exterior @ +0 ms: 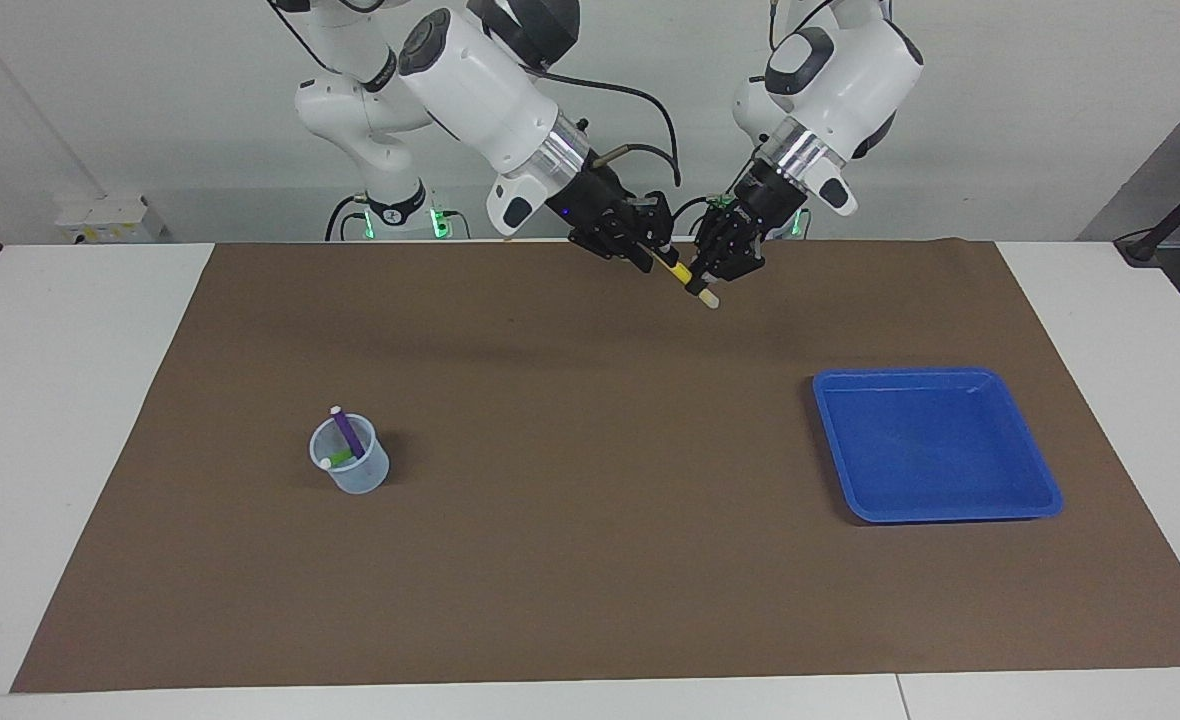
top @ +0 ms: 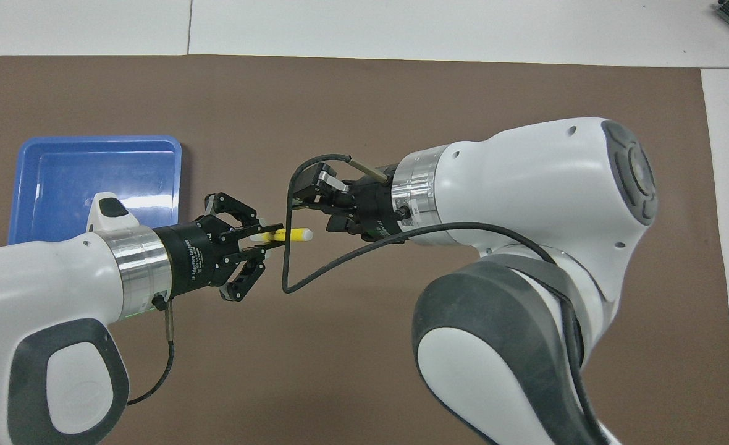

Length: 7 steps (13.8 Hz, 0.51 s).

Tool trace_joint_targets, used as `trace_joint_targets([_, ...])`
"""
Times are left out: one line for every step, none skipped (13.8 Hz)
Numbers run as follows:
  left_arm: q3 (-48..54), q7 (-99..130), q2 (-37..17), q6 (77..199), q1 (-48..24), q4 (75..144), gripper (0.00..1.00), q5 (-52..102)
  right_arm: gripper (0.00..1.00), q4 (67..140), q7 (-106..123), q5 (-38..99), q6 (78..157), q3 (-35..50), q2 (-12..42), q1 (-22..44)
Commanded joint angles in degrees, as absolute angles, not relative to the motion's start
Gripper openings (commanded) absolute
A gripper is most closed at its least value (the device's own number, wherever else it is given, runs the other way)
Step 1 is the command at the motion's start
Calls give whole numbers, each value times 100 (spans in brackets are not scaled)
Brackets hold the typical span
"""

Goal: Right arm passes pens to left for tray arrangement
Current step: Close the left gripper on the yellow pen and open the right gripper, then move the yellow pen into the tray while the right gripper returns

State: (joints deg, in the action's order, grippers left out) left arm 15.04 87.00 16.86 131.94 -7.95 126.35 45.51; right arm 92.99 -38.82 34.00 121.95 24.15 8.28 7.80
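My left gripper is shut on a yellow pen and holds it in the air over the brown mat. The pen's whitish tip sticks out free toward my right gripper. That gripper is open and hangs just beside the tip without touching it. A purple pen and a green pen stand in a translucent cup toward the right arm's end; the right arm hides the cup in the overhead view. The blue tray lies toward the left arm's end with nothing in it.
The brown mat covers most of the white table. A black cable loops down from the right wrist, close to the held pen.
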Motion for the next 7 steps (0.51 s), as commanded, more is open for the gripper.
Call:
trace_joint_targets([1468, 7958, 1854, 12615, -659, 12700, 0, 4588, 100, 9264, -2853, 3052, 11630, 2452, 817, 309])
trace_joint_targets([1459, 7589, 1872, 12430, -642, 12709, 0, 4579, 100, 9264, -2073, 2789, 11410, 2443, 817, 142])
trace_joint_targets([1468, 7272, 1907, 12306, -607, 12718, 0, 4579, 100, 9272, -1300, 2386, 11278, 2443, 817, 19])
trace_joint_targets([1468, 7086, 1916, 12174, -606, 12718, 0, 4570, 100, 9272, -657, 1999, 11233, 2443, 817, -52])
trace_joint_targets([1468, 6814, 1977, 12103, -598, 12779, 0, 4509, 100, 9272, -181, 1717, 11224, 2443, 817, -96])
trace_joint_targets([1476, 6342, 2091, 12103, -650, 12979, 0, 4404, 100, 9290, 190, 1479, 11224, 2443, 817, -140])
trace_joint_targets([1485, 5832, 2240, 12103, -659, 13199, 0, 4377, 100, 9307, 559, 1216, 11224, 2443, 809, -175])
